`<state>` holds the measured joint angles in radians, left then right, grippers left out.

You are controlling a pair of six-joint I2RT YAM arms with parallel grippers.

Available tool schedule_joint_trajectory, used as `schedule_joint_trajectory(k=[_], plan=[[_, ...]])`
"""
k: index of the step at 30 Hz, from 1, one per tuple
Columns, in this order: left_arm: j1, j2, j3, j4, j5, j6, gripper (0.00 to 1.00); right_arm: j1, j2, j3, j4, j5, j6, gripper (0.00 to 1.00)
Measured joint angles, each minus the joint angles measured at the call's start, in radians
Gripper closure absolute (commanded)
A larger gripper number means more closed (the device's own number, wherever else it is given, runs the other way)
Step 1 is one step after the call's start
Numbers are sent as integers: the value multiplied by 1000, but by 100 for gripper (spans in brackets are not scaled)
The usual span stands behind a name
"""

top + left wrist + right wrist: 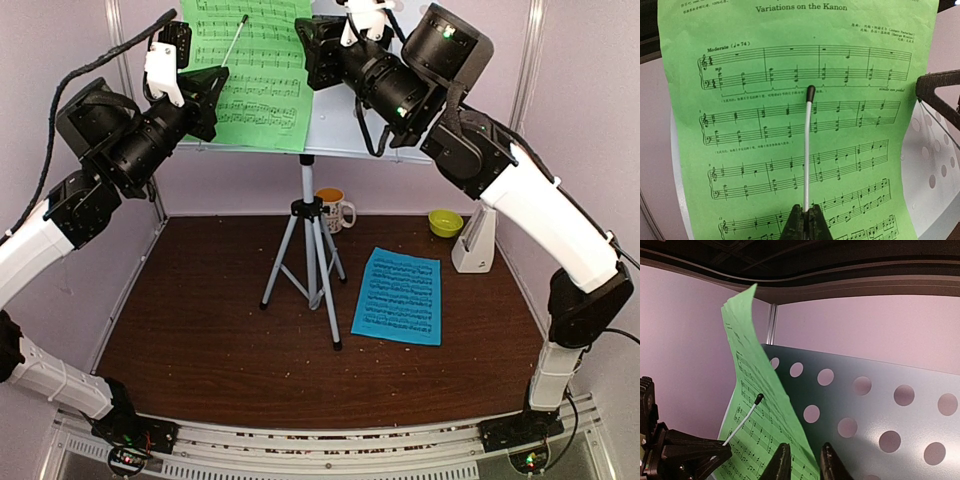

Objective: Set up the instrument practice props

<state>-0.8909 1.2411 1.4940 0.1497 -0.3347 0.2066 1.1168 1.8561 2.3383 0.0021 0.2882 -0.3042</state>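
Note:
The pale grey music stand (345, 135) rises on its silver tripod (310, 250) at mid table. A green music sheet (255, 85) leans on the left half of its perforated desk (880, 405). My left gripper (806, 220) is shut on the stand's thin white page-holding arm whose black tip points at the green sheet (790, 125). My right gripper (805, 462) has its jaws slightly apart around the green sheet's (755, 430) right edge. A blue music sheet (398, 295) lies flat on the table. The white metronome (475, 243) stands at the right.
A patterned mug (333, 208) stands behind the tripod and a small green bowl (445, 222) sits left of the metronome. Pale walls close in on both sides and the back. Both arms are raised high by the stand's desk.

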Motion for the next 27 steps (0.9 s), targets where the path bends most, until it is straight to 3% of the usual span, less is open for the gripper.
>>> schedule_joint_trajectory(k=[3, 15, 18, 27], plan=[[0, 0, 0, 0, 0, 2, 100, -3, 0, 0, 10, 2, 2, 60], [0, 0, 0, 2, 1, 5, 100, -9, 0, -3, 20, 8, 23, 26], [0, 0, 0, 3, 1, 6, 85, -9, 0, -6, 22, 8, 24, 21], [0, -19, 0, 41, 4, 7, 58, -9, 0, -7, 25, 12, 23, 6]])
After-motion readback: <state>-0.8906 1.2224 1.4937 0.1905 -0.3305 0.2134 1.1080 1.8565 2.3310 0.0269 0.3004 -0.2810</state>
